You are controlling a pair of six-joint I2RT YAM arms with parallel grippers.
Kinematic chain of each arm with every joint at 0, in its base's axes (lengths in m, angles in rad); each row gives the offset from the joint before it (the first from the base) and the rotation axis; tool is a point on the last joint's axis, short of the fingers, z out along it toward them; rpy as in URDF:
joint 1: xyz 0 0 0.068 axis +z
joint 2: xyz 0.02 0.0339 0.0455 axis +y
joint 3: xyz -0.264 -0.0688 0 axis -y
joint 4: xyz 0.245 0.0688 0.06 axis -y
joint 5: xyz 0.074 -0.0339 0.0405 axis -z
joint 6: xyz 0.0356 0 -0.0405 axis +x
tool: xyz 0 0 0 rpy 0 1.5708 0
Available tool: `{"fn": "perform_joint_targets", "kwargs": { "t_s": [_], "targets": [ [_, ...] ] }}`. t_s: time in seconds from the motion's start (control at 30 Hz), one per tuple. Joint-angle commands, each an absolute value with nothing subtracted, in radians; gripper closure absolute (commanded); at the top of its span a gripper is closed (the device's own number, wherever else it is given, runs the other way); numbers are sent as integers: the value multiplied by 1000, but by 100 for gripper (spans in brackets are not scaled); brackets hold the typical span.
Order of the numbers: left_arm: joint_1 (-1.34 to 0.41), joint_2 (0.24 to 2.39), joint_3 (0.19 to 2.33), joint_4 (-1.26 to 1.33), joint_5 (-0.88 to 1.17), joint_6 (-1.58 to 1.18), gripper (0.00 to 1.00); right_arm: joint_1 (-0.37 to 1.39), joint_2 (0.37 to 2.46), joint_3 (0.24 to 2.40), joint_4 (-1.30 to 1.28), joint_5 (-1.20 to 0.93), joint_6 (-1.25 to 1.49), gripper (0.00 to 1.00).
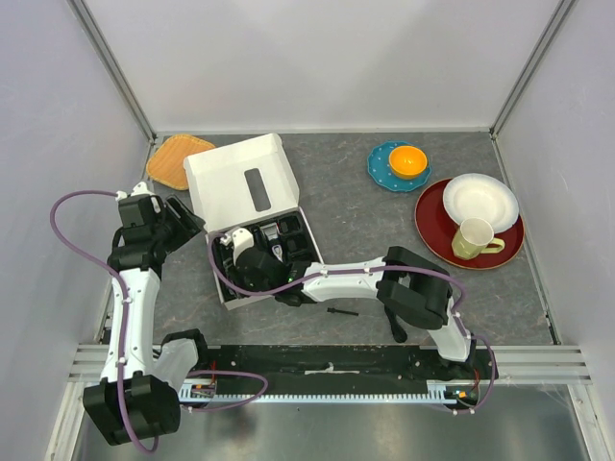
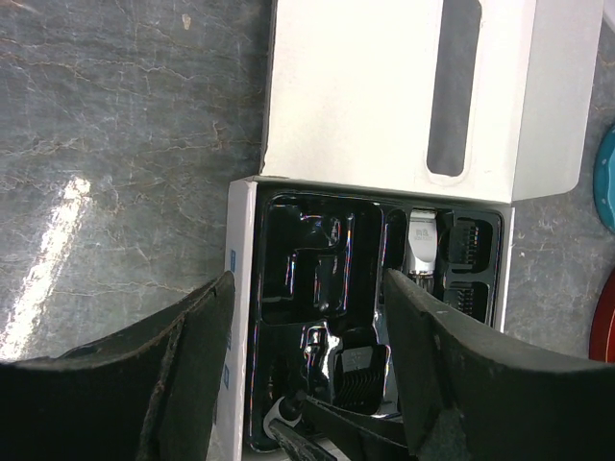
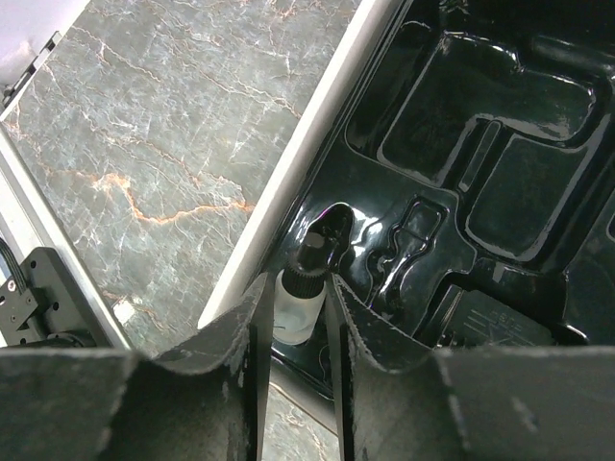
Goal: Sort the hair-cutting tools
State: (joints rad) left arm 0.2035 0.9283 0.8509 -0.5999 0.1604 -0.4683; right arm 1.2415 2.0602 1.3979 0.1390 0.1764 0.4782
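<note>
Now a small white bottle (image 3: 298,312) with a black cap is pinched between the fingers of the right gripper (image 3: 299,286). It is held just above the near corner of the black tray (image 3: 432,125), close to the wall of the white box (image 3: 288,182). The bottle's long side runs straight out from the gripper, cap first, and the cap is pointed at a little round pocket in the tray. So the next move is likely a short push forward and down, in line with the bottle. The left gripper (image 2: 307,279) is spread wide with nothing in it. It is hung beside the box on the left, so the right arm is the nearer one. The clipper (image 2: 420,245) and two comb guards (image 2: 471,240) are seen resting in the tray's far slots. A thin black brush (image 1: 341,312) is seen lying on the table (image 1: 356,211), outside the box. A small blue label (image 2: 233,261) can be seen on the box rim, but no words can be read
</note>
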Motion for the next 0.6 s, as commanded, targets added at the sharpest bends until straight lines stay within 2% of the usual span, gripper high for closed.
{"fn": "perform_joint_targets", "kwargs": {
  "t_s": [0.0,0.17,0.2,0.3,0.47,0.53,0.57],
  "targets": [
    [213,919,857,-595,176,-457,30,1243,2066,1396,164,157,462,63],
    [216,923,857,-594,183,-457,30,1243,2100,1468,71,114,456,42],
    [216,923,857,-594,184,-457,30,1241,2100,1474,68,117,460,35],
    [218,920,856,-592,183,-456,30,1243,2085,1477,61,144,474,30],
    [222,919,856,-592,183,-456,30,1238,2056,1480,38,184,499,36],
    [222,920,856,-592,181,-456,30,1235,2049,1477,34,189,511,42],
    [222,919,856,-592,183,-457,30,1235,2051,1474,35,193,514,49]
  ]
}}
